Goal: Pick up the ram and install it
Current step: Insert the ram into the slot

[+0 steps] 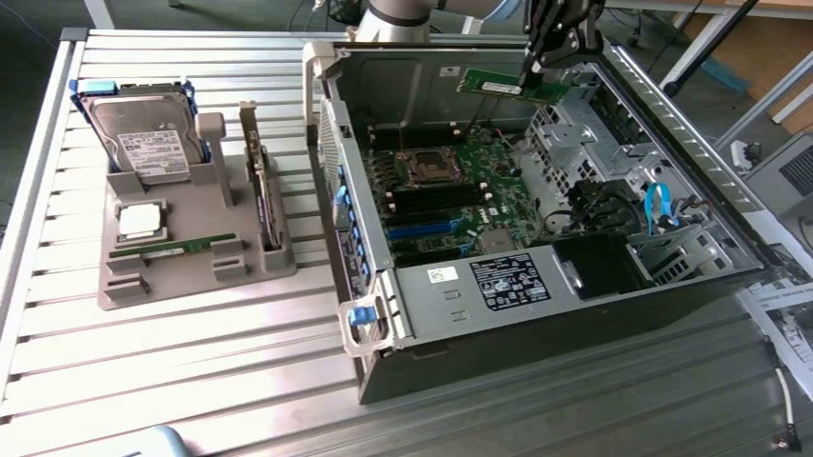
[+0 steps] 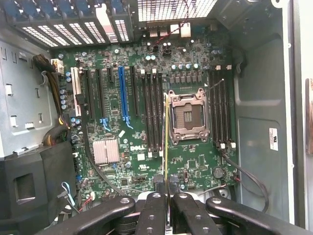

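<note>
Table (image 1: 178, 381): ribbed metal top.
Computer case (image 1: 381, 86): lying open on the table.
Motherboard (image 1: 473, 195): green, inside the case.
Processor socket (image 2: 187, 115): metal-framed, between banks of black slots.
Grey holder (image 1: 190, 278): beside the case, carrying a hard drive (image 1: 150, 133) and a silver chip (image 1: 140, 221).

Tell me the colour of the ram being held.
The ram is green, clearest in the exterior view.

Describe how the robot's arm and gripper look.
The arm is a pale grey tube. The gripper is black, built of flat, rounded linkage bars joined by silver pivot bolts, ending in two narrow black fingers.
</note>
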Action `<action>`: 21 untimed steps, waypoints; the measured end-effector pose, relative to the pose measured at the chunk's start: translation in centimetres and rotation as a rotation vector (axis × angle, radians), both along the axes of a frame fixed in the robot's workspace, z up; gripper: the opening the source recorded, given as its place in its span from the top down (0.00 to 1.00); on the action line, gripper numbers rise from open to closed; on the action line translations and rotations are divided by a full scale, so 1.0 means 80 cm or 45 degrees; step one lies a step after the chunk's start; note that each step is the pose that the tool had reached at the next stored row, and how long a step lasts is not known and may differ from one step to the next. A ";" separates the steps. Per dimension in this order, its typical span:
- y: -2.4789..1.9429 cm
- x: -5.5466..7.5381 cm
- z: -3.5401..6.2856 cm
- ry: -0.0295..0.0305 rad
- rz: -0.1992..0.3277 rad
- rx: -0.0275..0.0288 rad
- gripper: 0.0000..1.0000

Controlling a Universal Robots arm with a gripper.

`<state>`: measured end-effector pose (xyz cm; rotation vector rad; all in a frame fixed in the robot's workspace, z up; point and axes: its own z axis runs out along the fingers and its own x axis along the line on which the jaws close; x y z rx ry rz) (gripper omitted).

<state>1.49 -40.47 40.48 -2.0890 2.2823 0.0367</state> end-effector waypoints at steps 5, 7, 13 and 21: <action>0.0000 0.000 -0.002 0.0000 0.000 0.0001 0.87; 0.0000 0.000 -0.003 -0.0001 0.000 0.0001 0.87; 0.0000 -0.001 -0.005 0.0000 0.000 0.0000 0.87; 0.0000 -0.001 -0.008 0.0000 0.000 -0.0001 0.87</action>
